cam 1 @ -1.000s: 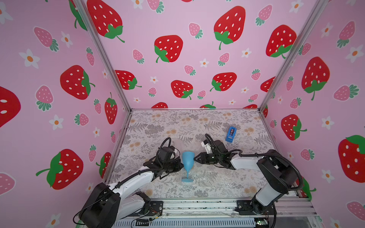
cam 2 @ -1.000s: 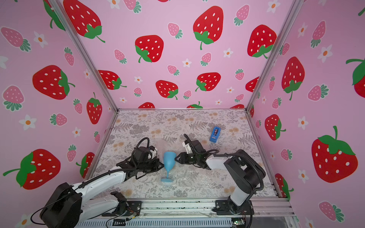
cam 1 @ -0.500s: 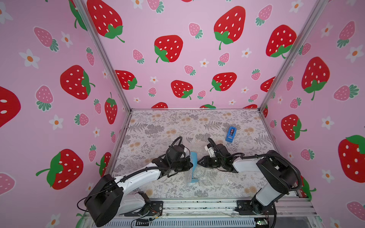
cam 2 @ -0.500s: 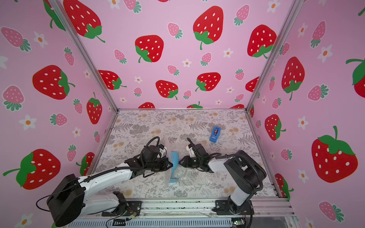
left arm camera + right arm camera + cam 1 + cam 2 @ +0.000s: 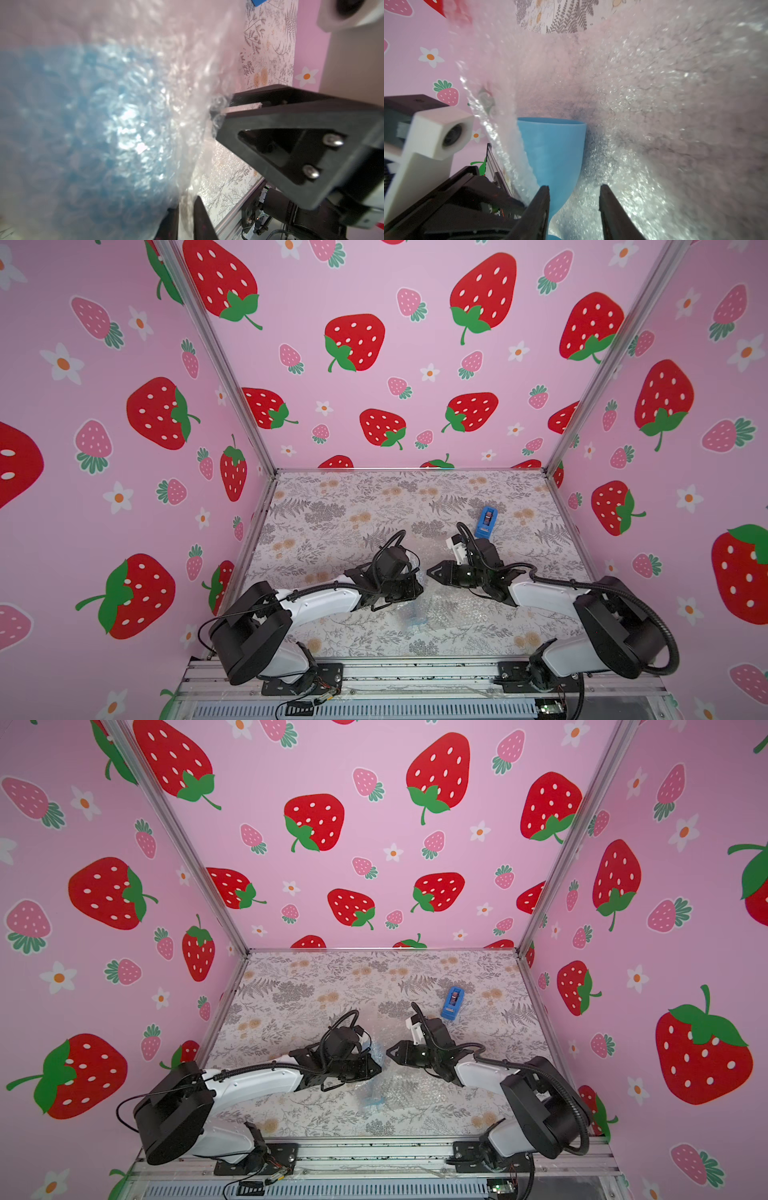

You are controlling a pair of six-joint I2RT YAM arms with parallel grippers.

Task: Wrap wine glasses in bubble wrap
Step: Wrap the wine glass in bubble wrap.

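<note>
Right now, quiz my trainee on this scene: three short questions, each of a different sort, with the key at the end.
1. True or false: the goblet stands clear of the bubble wrap.
2. Which sits nearest the back wall? A goblet; B tape dispenser; C bubble wrap.
3. Fill in: the right gripper has its jaws ____.
Key: 1 false, the wrap drapes against it and covers it in both top views; 2 B; 3 apart.
</note>
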